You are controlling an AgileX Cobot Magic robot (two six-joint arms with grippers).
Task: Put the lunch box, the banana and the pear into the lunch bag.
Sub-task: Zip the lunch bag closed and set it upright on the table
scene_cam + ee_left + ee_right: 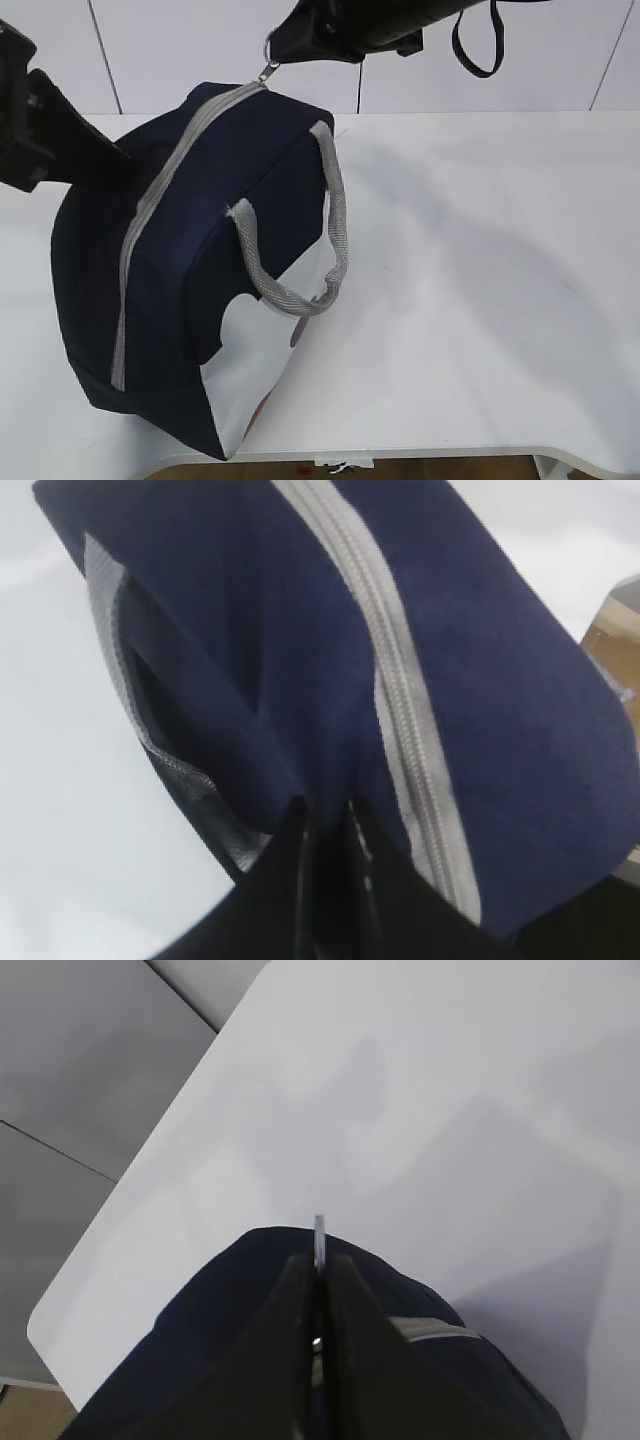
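Desk (500, 300), white. Lunch bag (190, 290), navy, zipped, tilted at front-left corner. Left tool (327, 815) pinched shut on lunch bag fabric beside grey zipper (400, 720). Right tool (318, 1260) clamped shut on ring pull (319, 1240).

We see the big dark-blue cloth lunch bag (190, 270) tipped over, its grey zipper (150, 215) shut, grey handles hanging.
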